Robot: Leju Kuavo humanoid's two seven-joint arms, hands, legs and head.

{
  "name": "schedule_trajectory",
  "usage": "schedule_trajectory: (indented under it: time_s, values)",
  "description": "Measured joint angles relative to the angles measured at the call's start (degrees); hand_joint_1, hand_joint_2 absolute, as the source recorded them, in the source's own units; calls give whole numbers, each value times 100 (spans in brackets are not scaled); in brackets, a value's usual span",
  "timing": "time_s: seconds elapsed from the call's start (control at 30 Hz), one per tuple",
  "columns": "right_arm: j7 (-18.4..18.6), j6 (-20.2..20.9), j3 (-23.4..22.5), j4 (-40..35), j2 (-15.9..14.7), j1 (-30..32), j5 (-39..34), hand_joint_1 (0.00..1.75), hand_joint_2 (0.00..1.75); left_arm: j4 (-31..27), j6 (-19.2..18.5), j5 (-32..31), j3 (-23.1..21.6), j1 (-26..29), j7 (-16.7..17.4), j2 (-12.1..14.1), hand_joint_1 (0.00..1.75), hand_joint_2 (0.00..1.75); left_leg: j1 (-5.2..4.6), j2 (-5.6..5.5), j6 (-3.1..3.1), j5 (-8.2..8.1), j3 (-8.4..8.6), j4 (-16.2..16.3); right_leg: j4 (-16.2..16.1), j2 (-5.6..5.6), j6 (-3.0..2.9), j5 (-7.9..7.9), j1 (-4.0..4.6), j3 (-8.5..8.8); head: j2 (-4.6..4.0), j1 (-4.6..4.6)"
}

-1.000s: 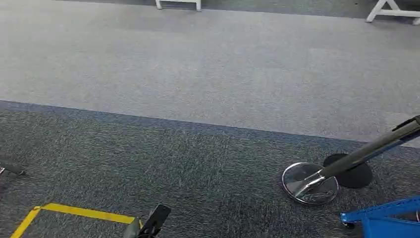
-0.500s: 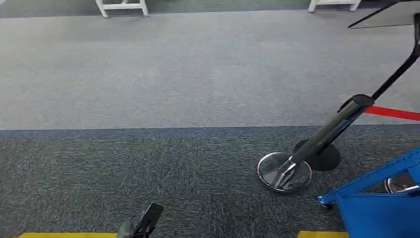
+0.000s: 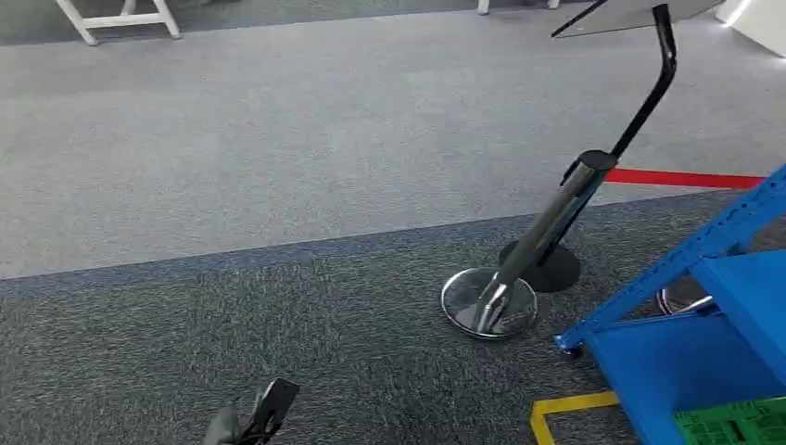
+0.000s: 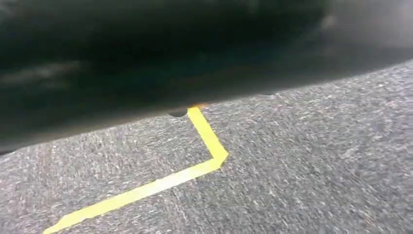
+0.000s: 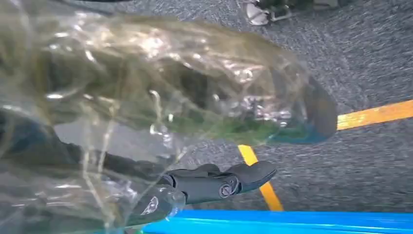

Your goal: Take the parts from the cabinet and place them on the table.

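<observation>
In my head view I count one chrome post [image 3: 528,255] leaning on its round base [image 3: 488,301] right of centre, with one black disc base [image 3: 547,267] just behind it carrying one thin black stand [image 3: 649,93] up to the top edge; one red belt [image 3: 681,178] runs from the post's top to the right edge; one blue cabinet [image 3: 704,343] fills the lower right corner, with one green crate [image 3: 732,425] at its foot and one yellow tape corner [image 3: 561,413] on the dark carpet [image 3: 324,343] beside it; two white furniture frames show at the top edge, one at upper left [image 3: 116,19]; at the bottom edge, left of centre, dark fingers [image 3: 264,417] poke up, and I cannot tell which of my hands they belong to. In my right wrist view, my right hand [image 5: 209,187] holds nothing I can see; clear plastic wrapping on the hand itself covers most of the frame's upper left; my fingers [image 5: 243,176] lie stretched out under it; a yellow tape line [image 5: 375,114] and a blue edge [image 5: 292,222] show beyond. In my left wrist view one yellow tape corner [image 4: 209,146] lies on carpet under a dark blur; my left hand's state I cannot tell.
</observation>
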Motion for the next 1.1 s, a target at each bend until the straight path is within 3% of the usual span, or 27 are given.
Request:
schedule_trajectory:
  time_s: [0.03, 0.07, 0.17, 0.2, 0.23, 0.27, 0.33, 0.37, 0.4, 0.47, 0.5, 0.53, 0.6, 0.67, 0.7, 0.73, 0.77, 0.83, 0.87, 0.9, 0.93, 1.0, 1.03, 1.1]
  values:
    - [-4, 2, 0, 0, 0, -22, 0, 0, 0, 2, 0, 0, 29, 5, 0, 0, 0, 0, -31, 34, -47, -33, -12, 16, -31, -23, -66, -34, 38, 77, -2, 2]
    - [-13, 2, 0, 0, 0, -24, 0, 0, 0, 2, 0, -2, 44, 6, 0, 0, 0, 0, -34, 62, -71, -34, 3, 28, -33, 70, -148, -12, 41, 59, -2, -40]
    - [35, -11, -7, 0, -13, 13, -33, 0, 0, 0, -33, 20, 88, -5, 28, -17, 0, 0, 3, 168, -159, -45, 40, 22, -44, 204, -276, 5, 61, 33, 0, -28]
    - [61, -20, -18, 0, -20, 19, -50, 0, 0, 0, -63, 50, 109, -5, 28, -17, 0, 0, 28, -34, -202, -143, 22, 98, -61, 261, -321, 28, 45, 45, 0, -50]
    - [77, -28, -31, 0, -26, 12, -57, 0, 0, 0, -89, 74, 142, -2, 24, -17, 0, 0, 43, -214, -206, -349, -87, 366, -61, 309, -361, 34, 46, 42, -2, -66]
    - [92, -31, -35, 0, -28, 6, -63, 0, 0, 0, -125, 125, 169, 17, 17, -17, 0, 0, 43, -303, -210, -589, -273, 800, -60, 374, -380, 38, 53, 40, -2, -68]
    - [142, -35, -39, 0, -39, 28, -81, 0, 0, 0, -201, 203, 208, 63, -2, -15, 0, 0, 40, -360, -207, -949, -718, 1750, -59, 530, -403, 43, 79, 37, 0, -70]
    - [173, -37, -44, 0, -53, 47, -87, 0, 0, 0, -254, 267, 245, 76, -18, -15, 0, 0, 39, -362, -195, -935, -810, 1902, -59, 603, -408, 46, 93, 39, -2, -66]
    - [225, -44, -55, 0, -66, 70, -87, 0, 0, 0, -322, 330, 298, 82, -35, -17, 0, 0, 37, -365, -165, -772, -782, 1788, -58, 683, -410, 48, 108, 42, -2, -68]
    - [372, -46, -88, 0, -90, 102, -63, 0, 0, 0, -490, 444, 381, 82, -77, -17, 0, 0, 22, -457, -76, -239, -425, 969, -56, 849, -407, 59, 123, 48, -2, -63]
    - [437, -42, -96, 0, -96, 114, -52, 0, 0, 0, -583, 487, 428, 86, -103, -17, 0, 0, 7, -615, -25, -14, -198, 480, -56, 920, -401, 69, 121, 48, 0, -63]
    - [474, -31, -103, 0, -96, 126, -50, 0, 0, 0, -647, 509, 466, 94, -118, -11, 0, 0, 0, -947, 45, -4, -82, 207, -42, 974, -379, 78, 129, 28, -2, -59]
    - [538, 28, -116, 0, -107, 150, -54, 0, 0, 0, -730, 551, 520, 101, -172, -19, 0, 0, -5, -889, 34, -41, -54, 103, -33, 1108, -309, 107, 91, -46, 0, -66]
    - [571, 70, -131, 0, -116, 220, -57, 0, 0, 0, -728, 557, 577, 91, -260, -28, 0, 0, -25, -792, 67, -9, -44, 61, -83, 1223, -227, 151, 64, -67, -2, -63]
    - [586, 96, -138, 0, -144, 235, -57, 0, 0, 0, -726, 559, 597, 83, -300, -42, 0, 0, 51, -692, 69, 71, -7, -74, -51, 1214, -204, 141, 72, -94, -2, -59]
    - [590, 103, -142, -2, -160, 243, -57, 0, 0, 0, -717, 562, 608, 73, -332, -46, 0, 0, 29, -624, 72, 90, 10, -109, 69, 859, -192, 16, 110, -192, -2, -57]
    - [610, 116, -142, -2, -168, 235, -55, 0, 0, -2, -712, 578, 614, 71, -378, -68, 0, 0, 25, -545, 87, 95, 7, -115, 400, 620, -170, -217, 108, -336, -2, -4]
    - [621, 138, -142, -4, -203, 205, -52, 0, 0, -2, -704, 680, 667, 99, -483, -72, 0, 0, 12, -340, 90, 90, 4, -108, 1309, 459, -119, -643, 86, -744, -2, -7]
    - [621, 146, -142, -4, -203, 209, -52, 0, 0, 0, -695, 750, 728, 97, -520, -72, 0, 0, 13, -248, 87, 83, -1, -105, 1592, 431, -88, -715, 72, -874, -2, 4]
    - [621, 160, -142, -4, -221, 221, -52, 0, 0, -2, -695, 791, 774, 92, -538, -72, 0, 0, 14, -174, 83, 80, 3, -105, 1597, 412, -62, -649, 51, -862, -2, 0]
    - [621, 162, -144, -7, -238, 235, -50, 0, 0, -2, -695, 813, 813, 84, -549, -72, 0, 0, 21, -101, 65, 68, 7, -103, 1347, 384, -39, -480, 33, -716, -2, 2]
    - [621, 162, -149, -11, -273, 237, -50, 0, 0, -2, -699, 839, 868, 76, -560, -90, 0, 0, 40, 21, 17, 37, 35, -91, 382, 220, -6, -62, 2, -160, -2, 0]
    - [621, 162, -149, -15, -280, 223, -50, 0, 0, -2, -702, 839, 892, 75, -568, -85, 0, 0, 13, 69, -28, 10, 58, -64, -77, -117, 17, -25, 5, 94, -2, 15]
    - [621, 168, -149, -15, -278, 199, -48, 0, 0, -2, -702, 839, 907, 67, -577, -83, 0, 0, -27, 140, -95, -25, 62, -30, -74, -8, -158, -31, 33, 136, -2, -26]
